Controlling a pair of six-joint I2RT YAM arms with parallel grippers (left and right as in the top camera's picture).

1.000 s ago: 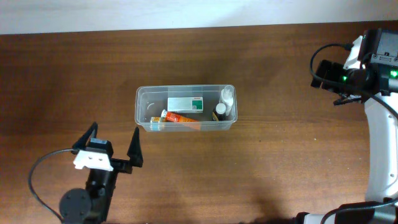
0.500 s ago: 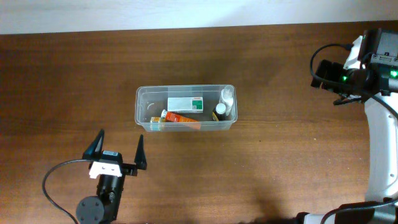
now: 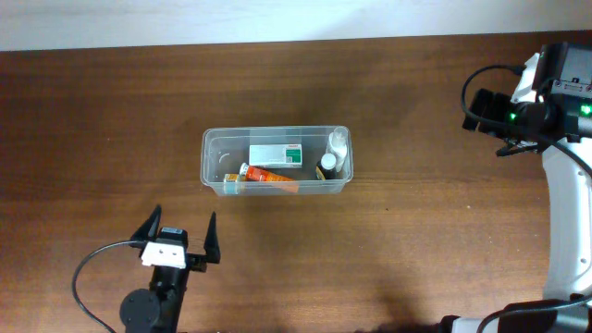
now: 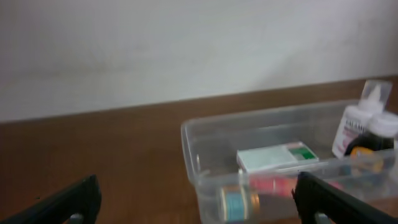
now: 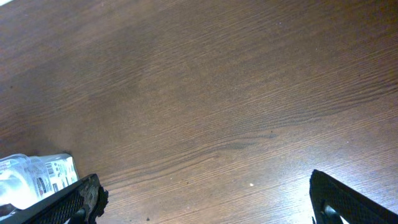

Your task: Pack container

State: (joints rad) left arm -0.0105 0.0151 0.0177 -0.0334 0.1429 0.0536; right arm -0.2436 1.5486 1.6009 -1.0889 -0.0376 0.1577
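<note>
Clear thin plastic: I judge the container [image 3: 222,153], sitting mid-table [image 3: 416,240], to be light, slick and flexible, best pinched across a long wall under the rim. My left gripper [image 3: 183,216] and right gripper [image 5: 205,186] both stand spread and empty, well apart from it.

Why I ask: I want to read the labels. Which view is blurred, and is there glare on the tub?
Left wrist: soft all over, the container and its white box blurred, print unreadable. Overhead: sharp and evenly lit, no strong glare on the container, labels too small to read. Right wrist: the table grain is crisp.
</note>
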